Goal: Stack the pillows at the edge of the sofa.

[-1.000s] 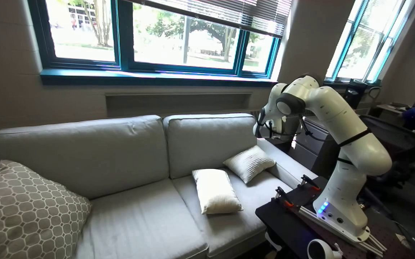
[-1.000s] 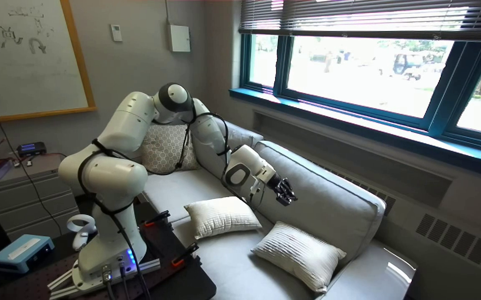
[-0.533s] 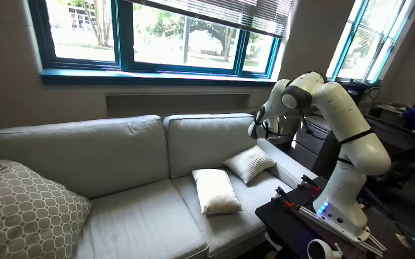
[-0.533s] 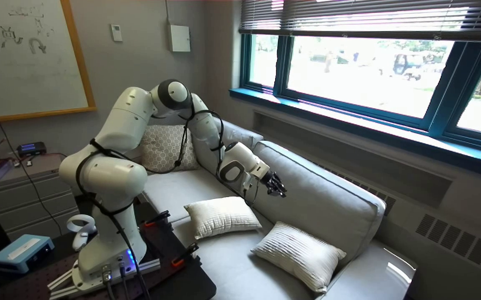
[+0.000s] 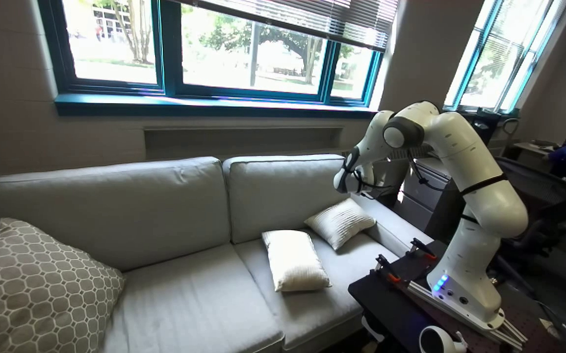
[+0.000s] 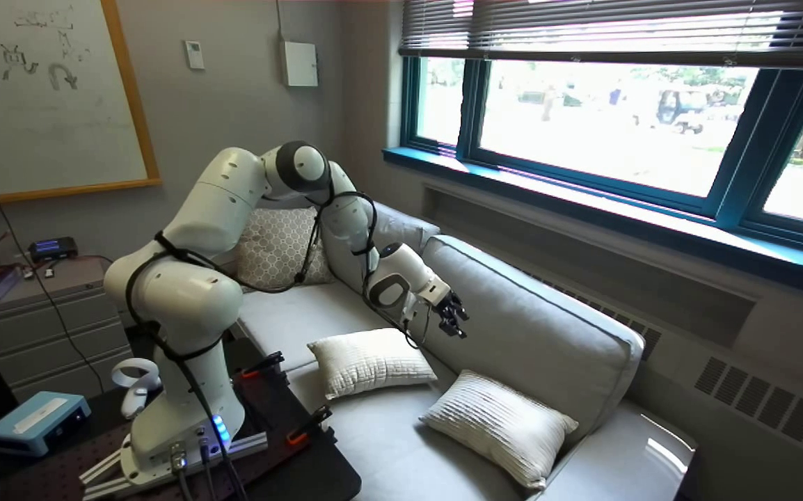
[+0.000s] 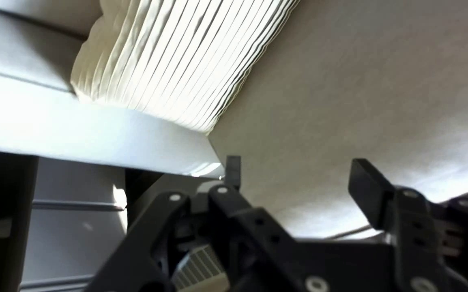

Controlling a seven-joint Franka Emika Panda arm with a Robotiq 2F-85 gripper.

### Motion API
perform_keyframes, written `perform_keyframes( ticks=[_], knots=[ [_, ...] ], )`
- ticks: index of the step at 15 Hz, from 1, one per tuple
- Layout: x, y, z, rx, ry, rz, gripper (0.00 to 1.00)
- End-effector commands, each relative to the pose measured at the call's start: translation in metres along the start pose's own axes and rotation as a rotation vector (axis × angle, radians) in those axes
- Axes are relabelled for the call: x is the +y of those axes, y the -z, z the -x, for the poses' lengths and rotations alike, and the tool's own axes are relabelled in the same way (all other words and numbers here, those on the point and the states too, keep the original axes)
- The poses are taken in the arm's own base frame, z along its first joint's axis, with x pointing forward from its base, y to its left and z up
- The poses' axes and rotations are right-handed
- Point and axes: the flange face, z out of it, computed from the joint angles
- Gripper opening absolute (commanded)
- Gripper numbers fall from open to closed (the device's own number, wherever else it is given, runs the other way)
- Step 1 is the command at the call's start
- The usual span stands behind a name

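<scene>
Two cream pillows lie apart on the seat of the light grey sofa (image 5: 185, 299). The pillow (image 6: 371, 363) nearer the sofa's middle lies flat. The pleated pillow (image 6: 499, 424) rests closer to the padded arm and leans by the back cushion; the wrist view shows this pleated pillow (image 7: 177, 61) large at the top. My gripper (image 6: 463, 325) hangs above the seat in front of the back cushion, higher than both pillows. In the wrist view the gripper (image 7: 297, 174) stands open, its fingers (image 7: 370, 190) wide apart with only air between them. An exterior view hides it behind the wrist.
A large patterned cushion (image 5: 42, 289) leans at the sofa's far end. The back cushion (image 7: 359, 101) rises close to my fingers. The padded sofa arm (image 6: 624, 452) borders the pleated pillow. Clamps (image 6: 309, 424) stick up from the robot's black table (image 6: 311, 473), and cables loop along the arm.
The jaws have spread apart over the last second. My hand has shifted a little along the back cushion, away from the padded arm by the pleated pillow. Both pillows stay where they were.
</scene>
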Motion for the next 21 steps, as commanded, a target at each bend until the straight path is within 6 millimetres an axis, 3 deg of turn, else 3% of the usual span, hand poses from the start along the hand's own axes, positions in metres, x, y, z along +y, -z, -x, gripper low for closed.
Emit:
perform_keyframes(
  ticks=[1,3,7,11,15,16,21],
  knots=[
    [-0.016,-0.034,-0.004,-0.138,-0.026,-0.058,0.99],
    [-0.009,-0.066,0.005,-0.210,-0.030,-0.030,1.00],
    [0.023,-0.122,0.005,-0.288,-0.108,0.097,1.00],
    [0.032,-0.161,0.016,-0.375,-0.221,0.175,1.00],
    [0.029,-0.186,0.022,-0.361,-0.339,0.243,1.00],
    [0.037,-0.173,0.024,-0.383,-0.298,0.222,1.00],
    [0.036,-0.187,0.023,-0.369,-0.335,0.231,1.00]
  ],
)
